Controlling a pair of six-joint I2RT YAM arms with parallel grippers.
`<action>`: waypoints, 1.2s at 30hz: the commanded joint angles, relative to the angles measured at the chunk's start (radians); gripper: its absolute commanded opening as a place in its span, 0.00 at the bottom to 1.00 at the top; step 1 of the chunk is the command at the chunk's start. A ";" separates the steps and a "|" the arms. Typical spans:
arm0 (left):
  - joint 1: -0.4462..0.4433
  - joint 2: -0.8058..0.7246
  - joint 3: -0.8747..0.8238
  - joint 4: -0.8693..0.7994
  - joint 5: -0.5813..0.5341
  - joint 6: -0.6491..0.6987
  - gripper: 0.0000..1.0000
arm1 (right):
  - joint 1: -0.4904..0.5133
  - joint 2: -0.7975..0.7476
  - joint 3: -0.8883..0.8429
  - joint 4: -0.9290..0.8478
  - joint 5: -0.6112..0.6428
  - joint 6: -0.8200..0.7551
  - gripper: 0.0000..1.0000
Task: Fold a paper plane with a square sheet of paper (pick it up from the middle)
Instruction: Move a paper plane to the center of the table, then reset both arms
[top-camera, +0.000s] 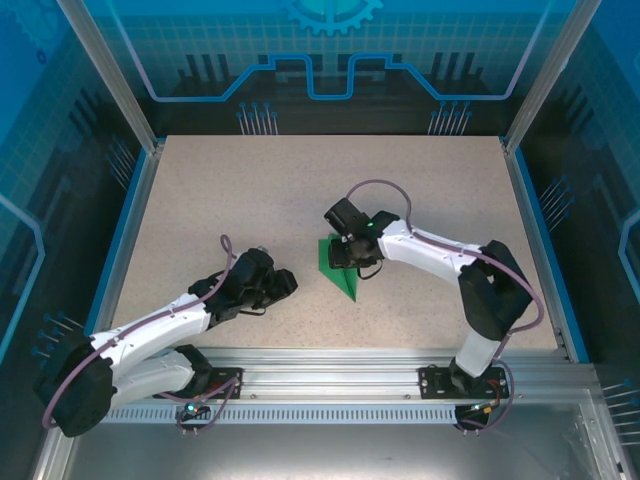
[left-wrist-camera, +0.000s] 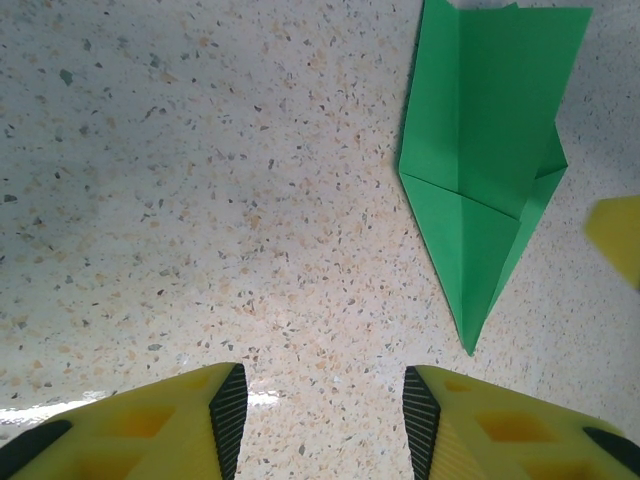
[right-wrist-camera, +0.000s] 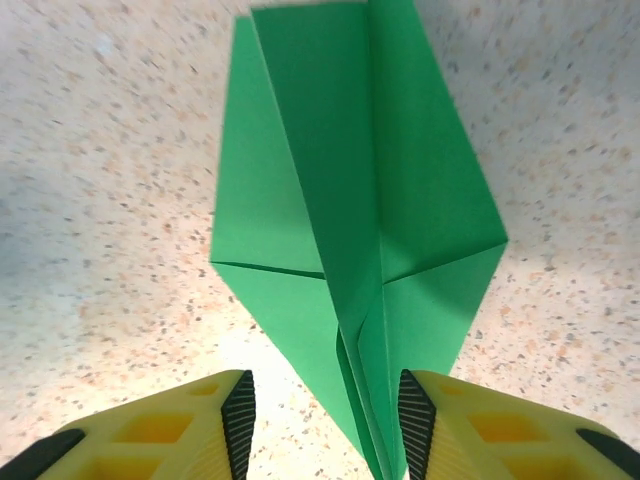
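The square sheet of paper lies folded as a bright-green paper plane (top-camera: 340, 272) in the middle of the table, its nose towards the near right. In the right wrist view the paper plane (right-wrist-camera: 400, 200) has a raised centre fold that runs down between my fingers, close to the right pad (right-wrist-camera: 412, 420). My right gripper (right-wrist-camera: 320, 400) is open above the middle of the plane. My left gripper (left-wrist-camera: 318, 400) is open above bare table to the left of the plane (left-wrist-camera: 480, 150), with nothing between its fingers (top-camera: 288, 282).
The speckled tabletop (top-camera: 240, 200) is bordered by blue rails and aluminium posts. A yellow fingertip (left-wrist-camera: 615, 235) of the right gripper shows at the right edge of the left wrist view, beside the plane.
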 joint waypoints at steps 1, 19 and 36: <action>0.008 -0.003 -0.004 -0.027 -0.017 0.008 0.49 | 0.007 -0.055 -0.019 -0.037 0.036 -0.021 0.47; 0.008 -0.013 0.066 -0.093 -0.108 0.055 0.63 | -0.038 -0.524 -0.297 0.035 0.377 -0.068 0.99; 0.013 -0.159 0.073 -0.164 -0.210 0.264 0.96 | -0.550 -0.717 -0.623 0.361 0.359 -0.297 0.99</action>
